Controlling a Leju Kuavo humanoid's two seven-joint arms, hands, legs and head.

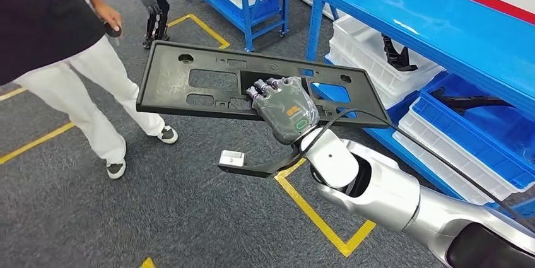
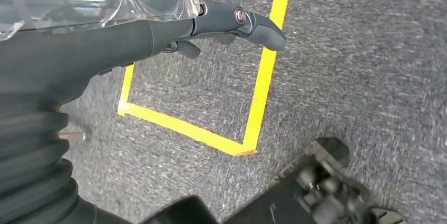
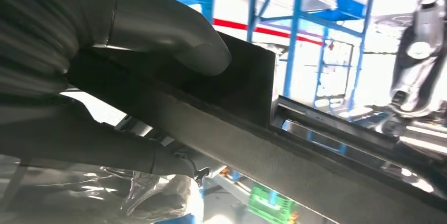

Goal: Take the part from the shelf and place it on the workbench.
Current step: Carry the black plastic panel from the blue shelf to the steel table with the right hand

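The right hand (image 1: 287,109) holds a big, flat black plastic panel (image 1: 208,82) by the middle of its near long edge. The fingers (image 1: 268,86) lie curled over the top, and in the right wrist view the thumb (image 3: 174,39) presses on the panel's (image 3: 253,129) other face. The panel is up in the air above the grey carpet floor (image 1: 158,211), just beside the blue shelf (image 1: 441,22), and not yet on any worktop.

The panel lies nearly flat. Its long side runs across the head view, from the person in white trousers (image 1: 82,91) on one end toward the shelf on the other. The shelf end sits a little lower, so it tips a bit.

What could go wrong? One hand grips a long, wide part at one spot only. I think the panel could swing or slip out and fall on the floor. The far end is near the person, so a turn could bump them. The other end is close to the shelf post and could knock it.

The left hand (image 2: 158,29) hangs down over the floor and yellow tape (image 2: 263,87), holding nothing, fingers loosely stretched out.
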